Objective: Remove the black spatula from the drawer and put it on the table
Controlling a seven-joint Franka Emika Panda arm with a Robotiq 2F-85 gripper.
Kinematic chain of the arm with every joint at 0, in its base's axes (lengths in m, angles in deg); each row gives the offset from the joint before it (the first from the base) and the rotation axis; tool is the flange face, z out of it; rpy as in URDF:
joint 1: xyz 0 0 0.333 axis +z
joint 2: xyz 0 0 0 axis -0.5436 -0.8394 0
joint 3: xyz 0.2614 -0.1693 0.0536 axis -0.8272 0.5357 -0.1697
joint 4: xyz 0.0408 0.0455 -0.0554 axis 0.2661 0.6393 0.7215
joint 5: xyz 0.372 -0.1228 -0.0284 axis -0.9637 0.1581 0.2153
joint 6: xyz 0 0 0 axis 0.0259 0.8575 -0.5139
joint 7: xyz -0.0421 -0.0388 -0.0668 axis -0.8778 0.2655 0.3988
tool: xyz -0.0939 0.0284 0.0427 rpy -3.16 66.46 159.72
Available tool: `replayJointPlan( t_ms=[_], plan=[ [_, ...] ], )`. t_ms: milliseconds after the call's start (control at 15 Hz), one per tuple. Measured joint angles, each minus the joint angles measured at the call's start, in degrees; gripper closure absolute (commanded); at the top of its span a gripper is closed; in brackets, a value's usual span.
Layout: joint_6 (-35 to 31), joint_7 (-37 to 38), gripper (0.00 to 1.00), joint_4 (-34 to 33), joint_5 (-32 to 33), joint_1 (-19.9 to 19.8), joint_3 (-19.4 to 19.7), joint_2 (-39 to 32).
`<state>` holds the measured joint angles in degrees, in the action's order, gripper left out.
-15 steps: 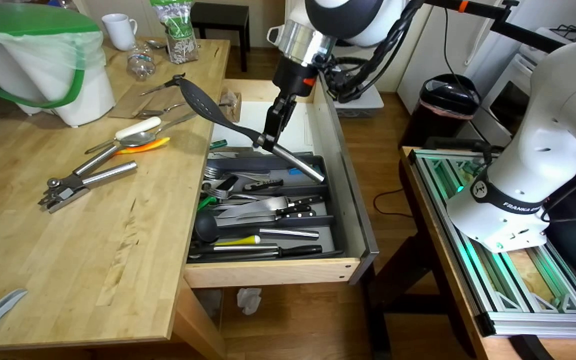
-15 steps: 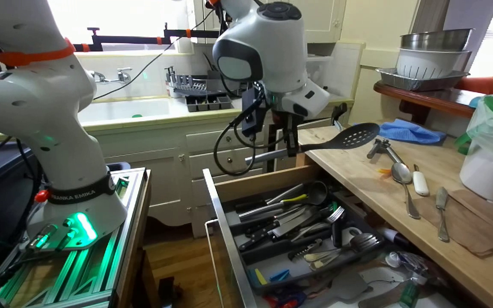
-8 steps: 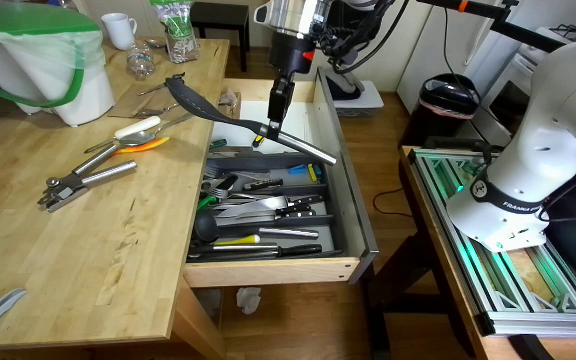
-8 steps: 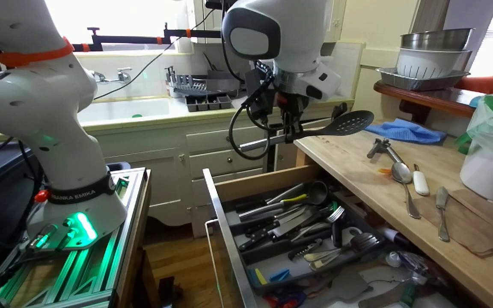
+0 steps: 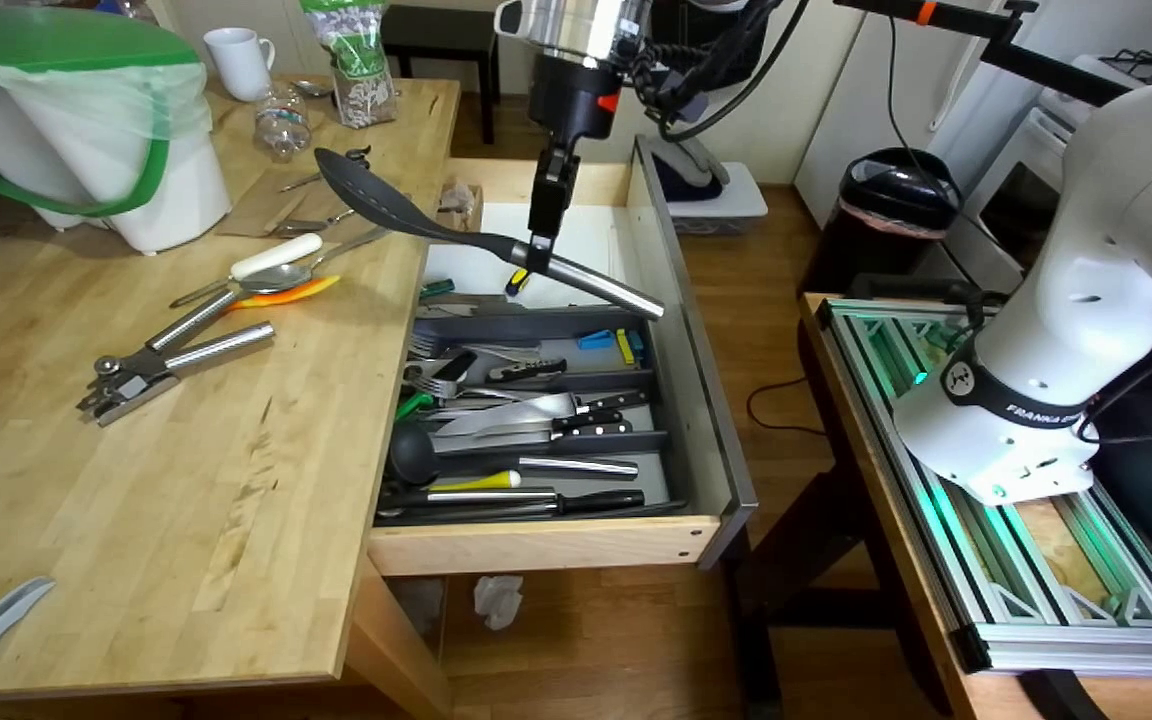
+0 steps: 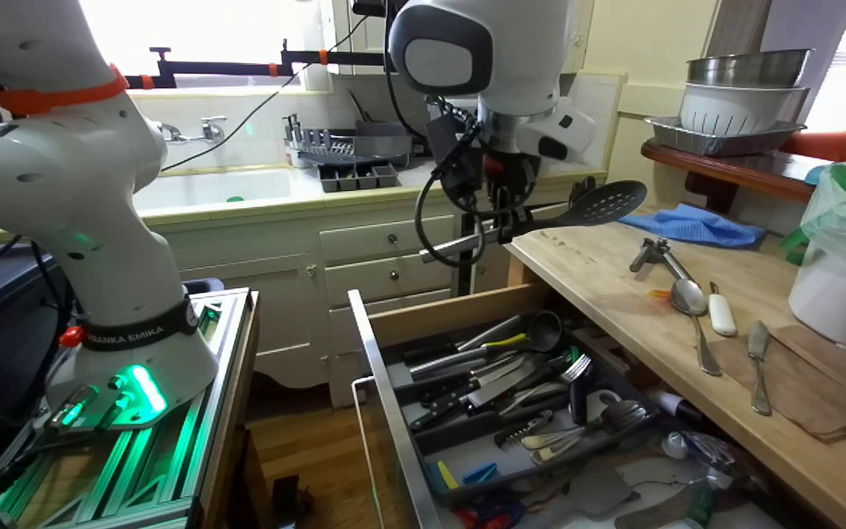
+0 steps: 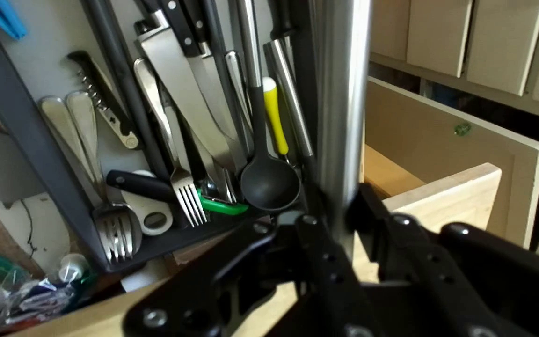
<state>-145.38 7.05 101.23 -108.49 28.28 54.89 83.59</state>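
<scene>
Gripper [image 5: 539,260] clamped tight on the black slotted spatula [image 5: 471,238], crosswise, head towards the butcher-block table [image 5: 276,490], clearance hard to judge!

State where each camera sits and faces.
Exterior view: high, facing down across the pale wooden table; white arm, black pincer show.
Exterior view: raised, facing cream cabinets across the wooden drawer; arm, pincer show.
Wrist view: on the wrist, facing down at the dark grey tray; pincer fingers show.
Both exterior views, from opposite sides, share the black slotted spatula.
</scene>
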Motion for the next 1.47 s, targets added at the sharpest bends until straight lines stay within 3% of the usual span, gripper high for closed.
replayJointPlan(
  t_ms=[400,667,1067,1467],
  plan=[
    [11.48,-6.69,0.94,-18.06,9.94,-0.34,-0.33,-8.28],
    [17.2,-10.91,0.94,-31.19,14.28,-0.29,-3.32,-17.03],
    [20.51,-13.81,0.94,-48.02,22.3,-0.24,-7.35,-31.43],
    [20.67,-14.42,0.94,-58.86,29.05,0.67,-9.44,-41.96]
  ],
)
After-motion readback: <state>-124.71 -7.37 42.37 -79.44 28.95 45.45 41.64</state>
